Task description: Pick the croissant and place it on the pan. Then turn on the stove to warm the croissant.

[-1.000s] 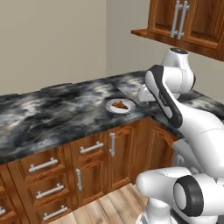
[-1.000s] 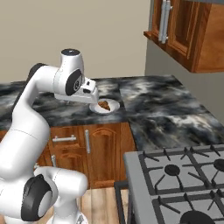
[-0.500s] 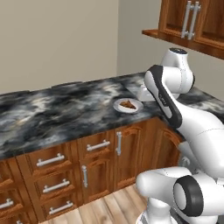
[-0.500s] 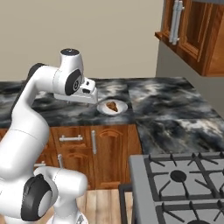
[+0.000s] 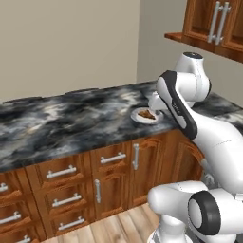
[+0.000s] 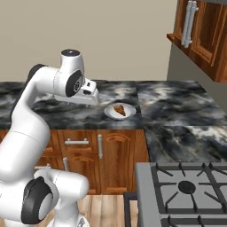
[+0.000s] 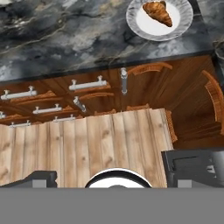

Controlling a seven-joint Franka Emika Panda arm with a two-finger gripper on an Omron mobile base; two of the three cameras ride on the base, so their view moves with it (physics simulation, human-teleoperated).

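My claw [image 6: 91, 98] hangs released, short of the plate [image 6: 108, 113] near the counter's front edge, since the croissant [image 6: 119, 109] lies there untouched; the stove [image 6: 186, 186] waits to the right.

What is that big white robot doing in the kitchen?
It is getting ready to fetch a croissant. The pastry lies on a white plate on the dark marble counter, and nothing holds it yet. The gripper hangs beside the plate with its jaws open. The stove waits nearby.
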